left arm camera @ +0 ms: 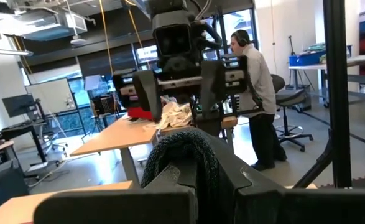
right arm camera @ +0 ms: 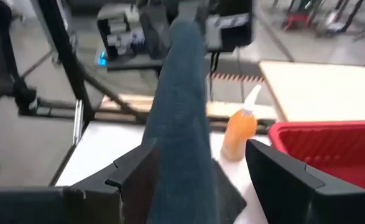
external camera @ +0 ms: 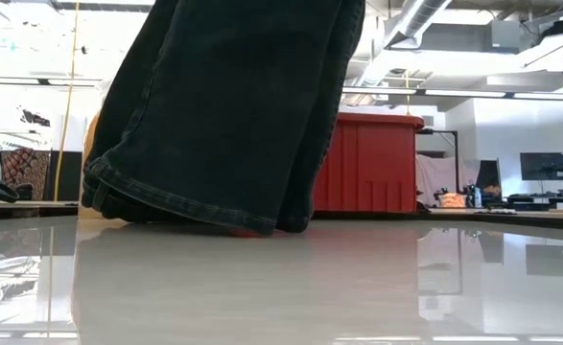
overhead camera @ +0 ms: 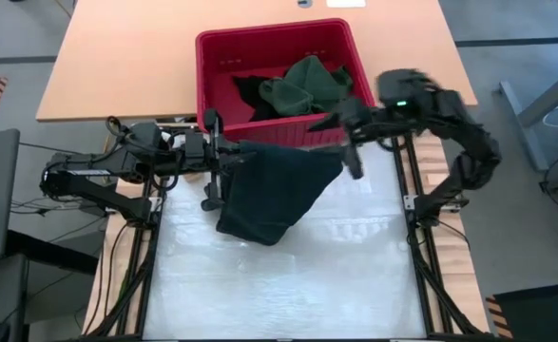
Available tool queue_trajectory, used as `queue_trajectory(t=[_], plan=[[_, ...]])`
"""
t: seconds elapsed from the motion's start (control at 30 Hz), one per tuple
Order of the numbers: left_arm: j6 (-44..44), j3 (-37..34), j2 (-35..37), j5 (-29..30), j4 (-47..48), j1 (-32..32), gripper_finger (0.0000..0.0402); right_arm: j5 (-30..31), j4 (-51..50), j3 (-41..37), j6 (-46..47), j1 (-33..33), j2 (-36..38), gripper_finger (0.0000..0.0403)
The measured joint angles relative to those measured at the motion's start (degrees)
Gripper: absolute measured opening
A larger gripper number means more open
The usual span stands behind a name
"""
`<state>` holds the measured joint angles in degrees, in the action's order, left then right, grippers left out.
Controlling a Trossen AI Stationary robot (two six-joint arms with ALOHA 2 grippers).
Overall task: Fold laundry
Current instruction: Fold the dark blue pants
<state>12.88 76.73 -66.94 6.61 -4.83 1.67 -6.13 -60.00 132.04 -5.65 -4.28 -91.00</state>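
Note:
A dark garment (overhead camera: pixel 279 190) with a stitched hem hangs from my left gripper (overhead camera: pixel 223 157), which is shut on its bunched top just in front of the red bin (overhead camera: pixel 212 57). The garment's lower hem (external camera: pixel 166 203) rests on the white table top. My right gripper (overhead camera: pixel 350 142) hovers open at the garment's right upper corner. In the right wrist view the cloth (right arm camera: pixel 182 118) runs between its spread fingers. Green and black garments (overhead camera: pixel 302 84) lie heaped in the bin. My left gripper pinches a bunched fold of the garment's top edge (left arm camera: pixel 182 152) between its two fingers, which come roughly level from the table's left. The cloth hangs below the fingers, its hem on the table. My right gripper: I cannot tell whether its open fingers touch the cloth between them.
An orange bottle (right arm camera: pixel 239 134) stands on the table near the bin's left end. Behind the bin lies a wooden table top (overhead camera: pixel 117 57). A person (left arm camera: pixel 257 87) stands far off in the room. The white surface (overhead camera: pixel 288 285) toward the near edge lies bare.

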Motion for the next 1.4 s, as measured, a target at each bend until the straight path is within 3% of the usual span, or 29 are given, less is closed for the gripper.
queue_trajectory(t=[0.07, 0.23, 0.93, 1.17, 1.4], plan=[[0.0, 0.04, 0.0, 0.0, 0.55, 0.0, 0.0, -0.02, -1.81, 2.96, 0.13, 0.26, -2.91, 0.0267], [-0.01, 0.07, 0.05, -0.15, 1.51, 0.0, 0.0, -1.59, 3.18, 0.22, 4.04, 0.64, -1.62, 0.0267], [0.17, 0.07, 0.05, -0.03, 1.91, -0.02, 0.0, -2.62, -2.38, -0.01, 10.77, 2.58, -1.86, 0.0266], [0.2, 0.07, 0.02, 0.07, 1.89, -0.02, 0.0, 4.2, -4.82, -0.54, 9.26, 4.78, -2.12, 0.0266], [0.15, 0.07, 0.0, 0.07, 1.6, -0.02, 0.0, 5.84, -8.2, -0.54, 9.41, 6.55, -2.03, 0.0265]])
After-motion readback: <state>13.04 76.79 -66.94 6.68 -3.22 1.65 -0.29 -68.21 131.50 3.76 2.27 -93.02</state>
